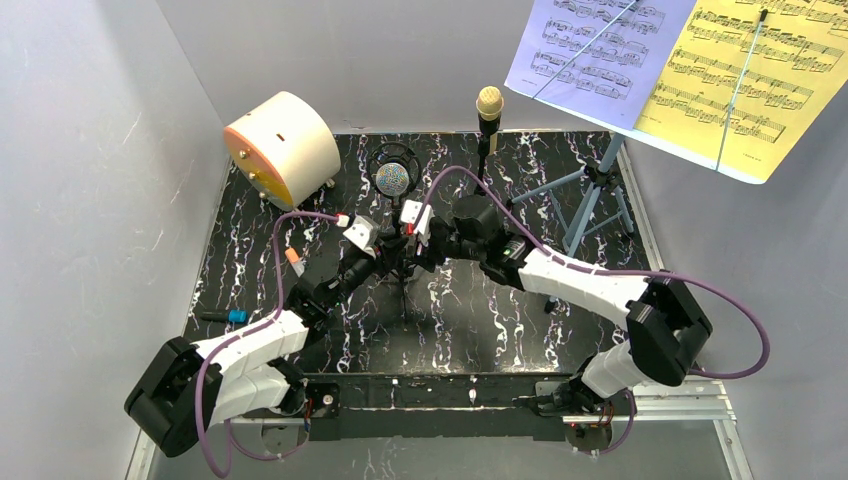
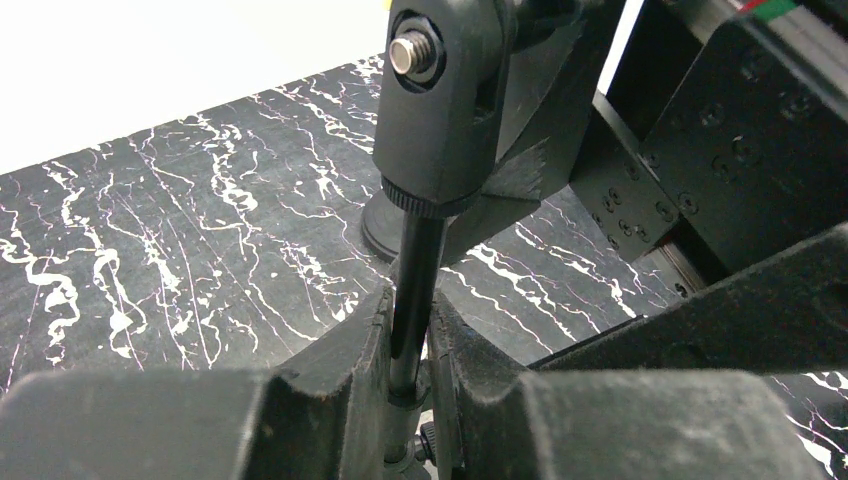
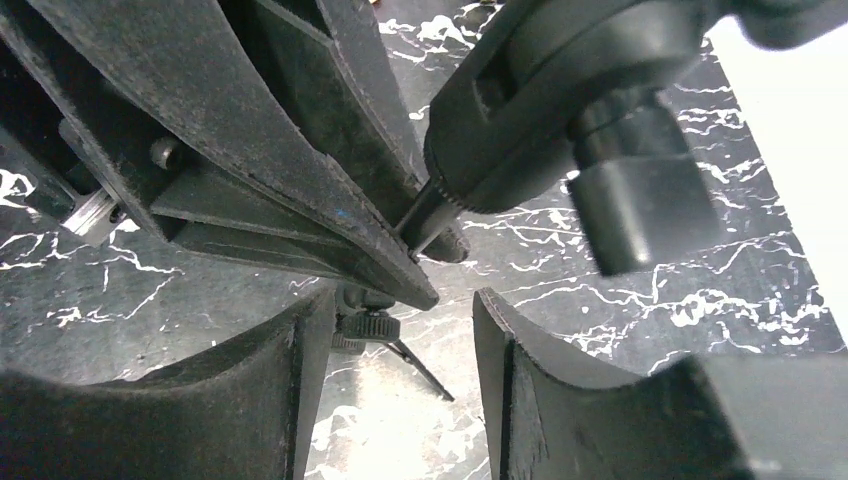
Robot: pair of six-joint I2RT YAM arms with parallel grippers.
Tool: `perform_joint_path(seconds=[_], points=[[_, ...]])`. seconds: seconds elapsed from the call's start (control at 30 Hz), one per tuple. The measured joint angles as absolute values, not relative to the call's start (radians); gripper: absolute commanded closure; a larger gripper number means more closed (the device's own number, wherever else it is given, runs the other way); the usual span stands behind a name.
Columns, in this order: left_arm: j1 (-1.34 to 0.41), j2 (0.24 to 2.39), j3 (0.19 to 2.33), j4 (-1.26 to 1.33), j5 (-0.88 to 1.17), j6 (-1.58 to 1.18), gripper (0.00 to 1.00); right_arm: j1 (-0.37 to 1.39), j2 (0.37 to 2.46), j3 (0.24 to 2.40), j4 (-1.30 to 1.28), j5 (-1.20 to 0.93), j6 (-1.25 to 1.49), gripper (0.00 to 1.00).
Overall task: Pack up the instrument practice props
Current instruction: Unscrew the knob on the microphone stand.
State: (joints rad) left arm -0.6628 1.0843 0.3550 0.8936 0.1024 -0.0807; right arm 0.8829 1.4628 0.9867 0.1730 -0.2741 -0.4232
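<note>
Marbled bench [image 1: 480, 310] centre: left end effector [image 2: 412, 350] clenched on tripod mic pole [image 2: 416, 265], right end effector [image 3: 400, 345] released; packing probably needs steady lifting.

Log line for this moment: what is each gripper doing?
left gripper: shut on tripod mic pole | right gripper: open, beside pole's top joint, holding nothing
</note>
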Motion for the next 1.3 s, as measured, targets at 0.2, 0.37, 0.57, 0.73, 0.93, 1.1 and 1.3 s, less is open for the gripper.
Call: perform_joint_path(seconds=[0.2,0.37,0.57,0.73,0.93,1.1,1.3], points=[[-0.663,1.085,0.355,0.893,0.103,-0.081,1.0,0.883,1.497,1.0,0.137,-0.29,-0.395,0.44],[-0.663,1.085,0.355,0.893,0.103,-0.081,1.0,0.883,1.526,1.001,0.126,-0.29,-0.395,0.49],[-0.663,1.085,0.356,0.892,0.104,-0.081,1.0,0.883,1.527,1.001,0.129,-0.293,-0.396,0.57],[-0.663,1.085,0.356,0.892,0.104,-0.081,1.0,0.883,1.527,1.001,0.126,-0.3,-0.403,0.71],[-0.663,1.084,0.356,0.892,0.104,-0.081,1.0,0.883,1.527,1.0,0.121,-0.31,-0.445,0.99],[-0.663,1.084,0.356,0.891,0.103,-0.081,1.0,0.899,1.518,0.97,0.154,-0.303,-0.545,0.99],[-0.663,1.083,0.356,0.89,0.102,-0.082,1.0,0.986,1.494,0.896,0.242,-0.109,-0.768,0.99]])
